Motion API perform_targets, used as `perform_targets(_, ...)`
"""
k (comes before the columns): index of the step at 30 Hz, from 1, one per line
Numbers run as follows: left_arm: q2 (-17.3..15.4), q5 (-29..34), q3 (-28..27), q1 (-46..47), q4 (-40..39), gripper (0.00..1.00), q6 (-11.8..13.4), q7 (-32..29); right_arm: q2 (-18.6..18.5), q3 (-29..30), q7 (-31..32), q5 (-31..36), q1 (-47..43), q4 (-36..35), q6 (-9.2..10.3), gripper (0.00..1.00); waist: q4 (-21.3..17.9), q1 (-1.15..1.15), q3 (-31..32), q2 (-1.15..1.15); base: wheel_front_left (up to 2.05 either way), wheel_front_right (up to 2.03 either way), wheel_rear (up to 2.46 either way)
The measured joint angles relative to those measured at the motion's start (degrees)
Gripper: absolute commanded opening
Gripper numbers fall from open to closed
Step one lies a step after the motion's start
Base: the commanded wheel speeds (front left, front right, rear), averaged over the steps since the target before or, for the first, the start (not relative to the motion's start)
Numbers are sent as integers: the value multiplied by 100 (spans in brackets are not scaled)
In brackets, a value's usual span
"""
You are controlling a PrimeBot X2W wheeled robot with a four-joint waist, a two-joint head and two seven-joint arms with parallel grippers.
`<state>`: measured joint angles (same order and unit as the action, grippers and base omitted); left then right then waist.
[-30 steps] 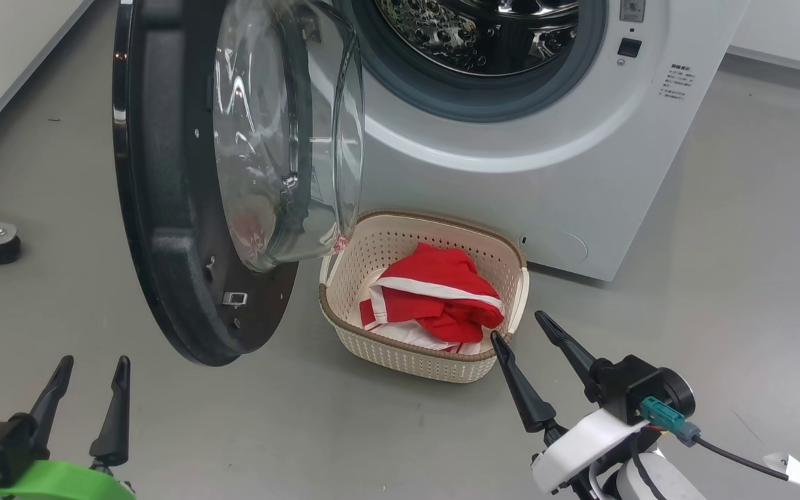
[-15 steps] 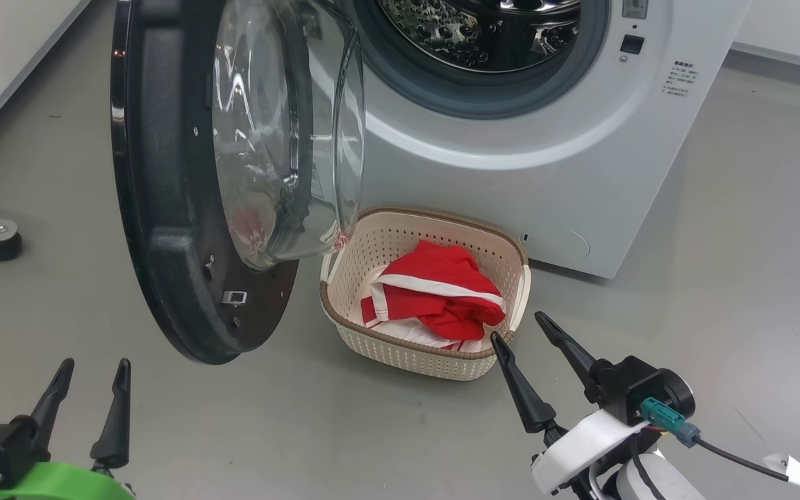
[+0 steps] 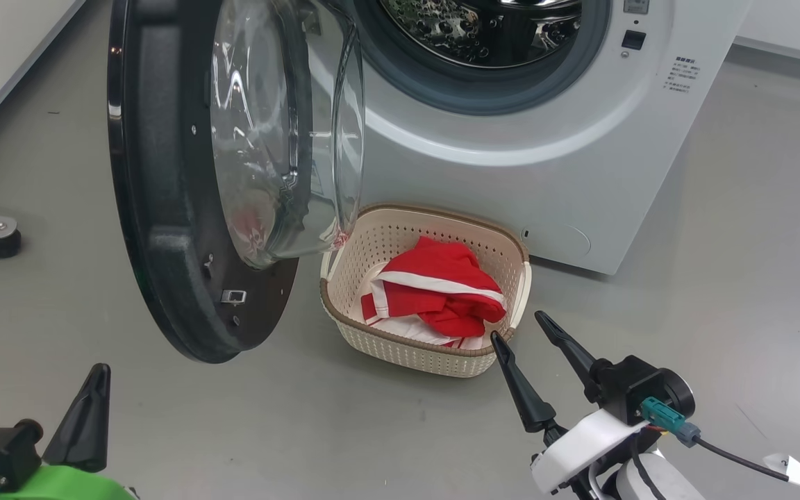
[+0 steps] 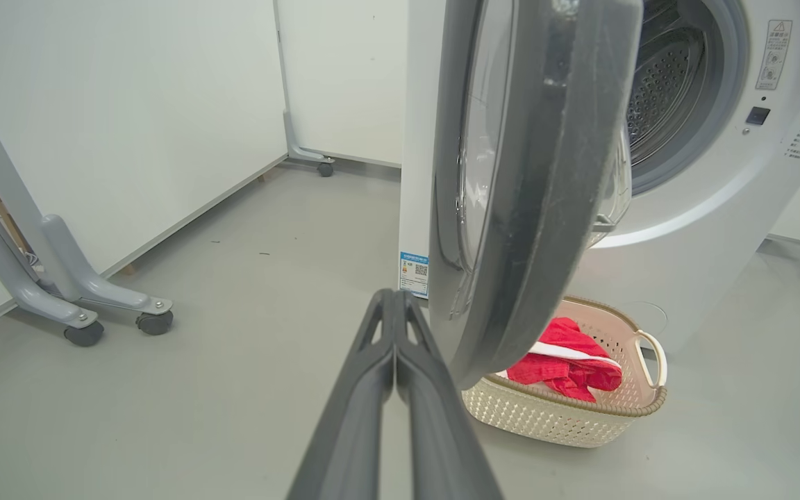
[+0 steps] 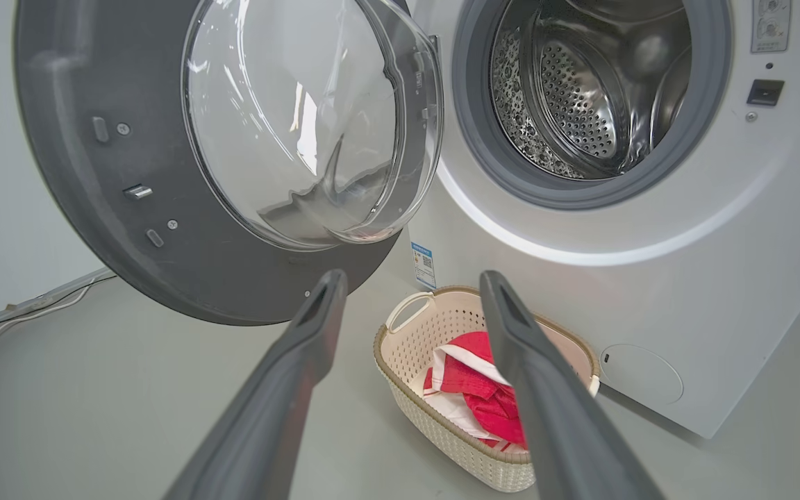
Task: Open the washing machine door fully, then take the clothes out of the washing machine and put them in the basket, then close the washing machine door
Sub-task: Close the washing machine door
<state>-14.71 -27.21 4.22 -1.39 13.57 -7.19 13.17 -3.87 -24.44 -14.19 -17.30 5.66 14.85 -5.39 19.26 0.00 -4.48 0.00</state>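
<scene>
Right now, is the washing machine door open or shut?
Open. The door stands swung well clear of the washing machine, leaving the round drum mouth uncovered.

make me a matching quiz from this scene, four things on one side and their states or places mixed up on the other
Column one:
1 washing machine door
2 clothes
3 left gripper
4 right gripper

Column two:
a jaws apart, holding nothing
b swung open
c jaws closed, holding nothing
d lying in the basket

Pairs: 1-b, 2-d, 3-c, 4-a
</scene>
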Motion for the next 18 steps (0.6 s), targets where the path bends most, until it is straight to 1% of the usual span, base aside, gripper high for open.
perform_targets(5, -36, -1, 30, 12, 22, 0, 0, 0, 2, 5, 0, 0, 0, -1, 0, 100, -1, 0, -20, 0, 0, 0, 0)
perform_targets(9, -142, -75, -15, 75, 14, 0, 0, -60, 2, 5, -1, 0, 1, -2, 0, 100, -1, 0, -32, 0, 0, 0, 0)
perform_targets(13, -135, -584, -157, 340, -55, 0, 0, -252, 3, 9, -1, 0, 1, -3, -1, 100, -3, 0, -36, 0, 0, 0, 0)
perform_targets(16, -101, -1127, -334, 553, -104, 0, 0, -502, 4, 10, -1, 0, 1, -4, -1, 100, -8, 0, -37, 0, 0, 0, 0)
perform_targets(18, -10, -1626, -474, 674, -109, 0, 0, -737, 5, 9, -1, 0, 2, -4, -1, 100, -15, 0, -37, 0, 0, 0, 0)
